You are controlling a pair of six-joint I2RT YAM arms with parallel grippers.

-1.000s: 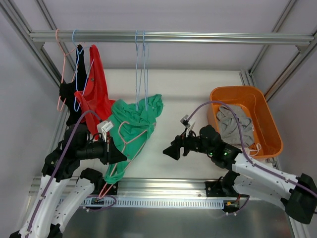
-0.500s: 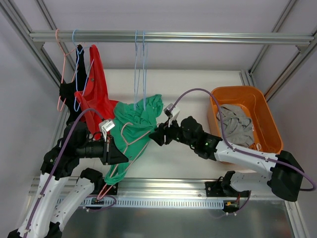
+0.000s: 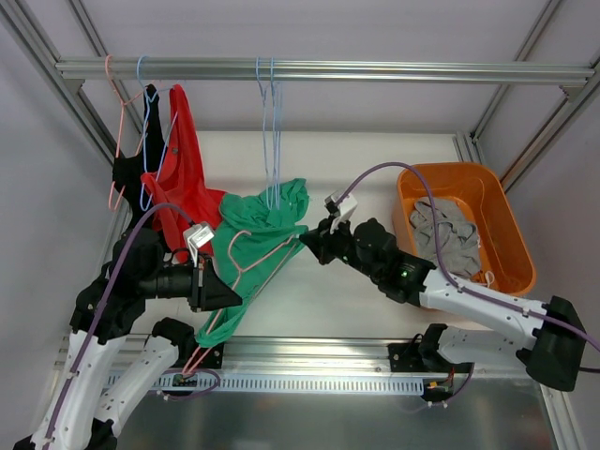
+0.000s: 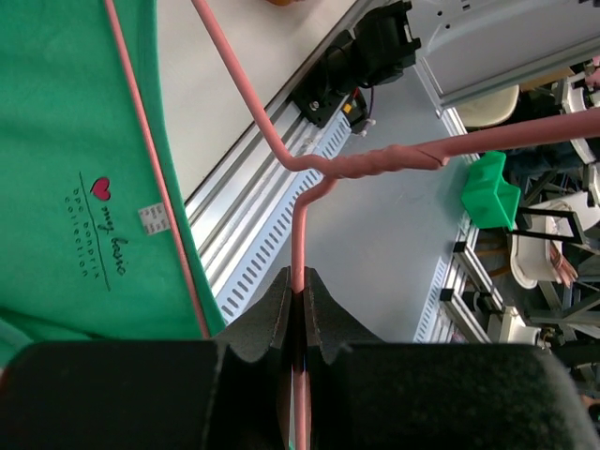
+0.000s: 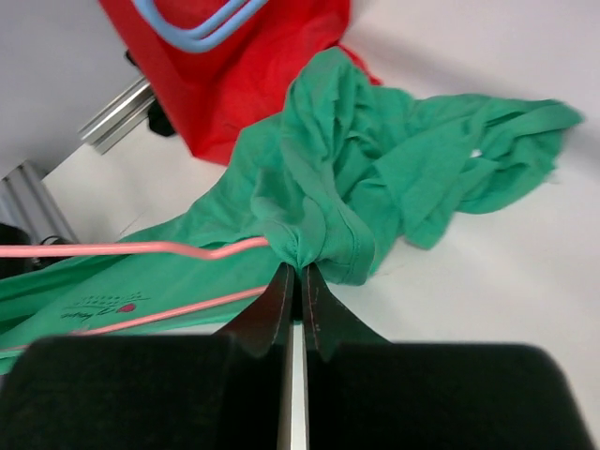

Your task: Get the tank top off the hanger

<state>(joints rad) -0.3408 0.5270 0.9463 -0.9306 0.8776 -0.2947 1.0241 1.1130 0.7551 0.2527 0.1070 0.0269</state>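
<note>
Green tank top (image 3: pixel 262 220) gripped above the table.
The left gripper (image 4: pixel 298 281) is clamped on the pink hanger (image 4: pixel 375 161); the right gripper (image 5: pixel 298 274) pinches the fabric.

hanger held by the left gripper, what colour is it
Pink. The hanger shows best in the left wrist view, clamped in the left gripper.

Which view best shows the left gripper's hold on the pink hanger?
Left wrist: the left gripper is shut on the pink hanger's wire just below its twisted neck. Top external shows the hanger across the green tank top, the grip itself hidden. Right wrist shows only two stretches of wire beside the fabric.
</note>
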